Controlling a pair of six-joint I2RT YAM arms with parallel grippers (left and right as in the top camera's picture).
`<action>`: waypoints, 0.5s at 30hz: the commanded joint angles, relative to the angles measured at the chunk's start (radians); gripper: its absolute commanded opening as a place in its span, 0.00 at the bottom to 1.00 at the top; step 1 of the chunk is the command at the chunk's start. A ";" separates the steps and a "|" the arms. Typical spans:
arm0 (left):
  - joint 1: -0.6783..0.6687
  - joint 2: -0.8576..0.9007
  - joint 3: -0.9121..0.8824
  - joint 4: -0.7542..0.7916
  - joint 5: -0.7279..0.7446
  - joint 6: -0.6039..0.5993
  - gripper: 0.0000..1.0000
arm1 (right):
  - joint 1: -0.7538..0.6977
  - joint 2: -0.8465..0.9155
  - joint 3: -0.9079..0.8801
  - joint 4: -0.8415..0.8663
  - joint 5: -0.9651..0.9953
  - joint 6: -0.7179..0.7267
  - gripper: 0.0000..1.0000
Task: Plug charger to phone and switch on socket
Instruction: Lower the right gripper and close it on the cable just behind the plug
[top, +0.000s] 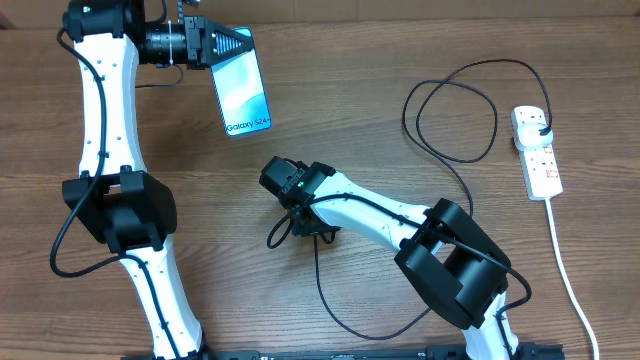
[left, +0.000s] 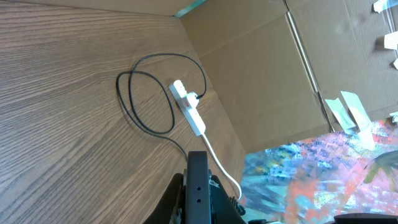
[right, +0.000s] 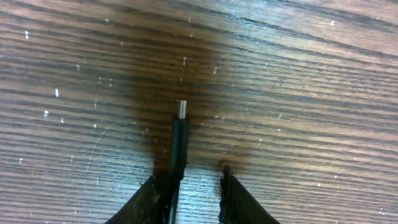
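Left jaws: the left gripper (top: 228, 45) has its black jaws together on the upper end of the slim, black-edged phone (top: 247, 92), over the far left part of the brown wood-grain table (top: 350, 80).
Phone: screen up, light blue-teal with dark "Galaxy" text, lying at a slant, well apart from the other things.
Right jaws: the right gripper (right: 189, 183) points down at mid-table, its jaws apart with a gap between them.
Charger: the long thin black charger cable (right: 179, 140) lies flat between those jaws, against one of them. It is not clamped, and its small metal tip lies just beyond them.
Cable run: it loops across the table to the right, where its white plug sits in the white elongated power-strip socket (top: 537, 155).
Socket: near the table's right edge, with its white cord (top: 565, 260) trailing toward the near edge.
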 joint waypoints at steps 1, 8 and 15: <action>-0.009 0.009 0.001 0.004 0.030 0.018 0.04 | 0.001 0.011 0.022 0.008 0.008 0.000 0.29; -0.009 0.009 0.001 0.004 0.030 0.018 0.04 | 0.000 0.011 0.022 0.024 0.003 0.000 0.29; -0.009 0.009 0.001 0.005 0.031 0.018 0.04 | -0.003 0.011 0.022 0.036 -0.001 0.000 0.29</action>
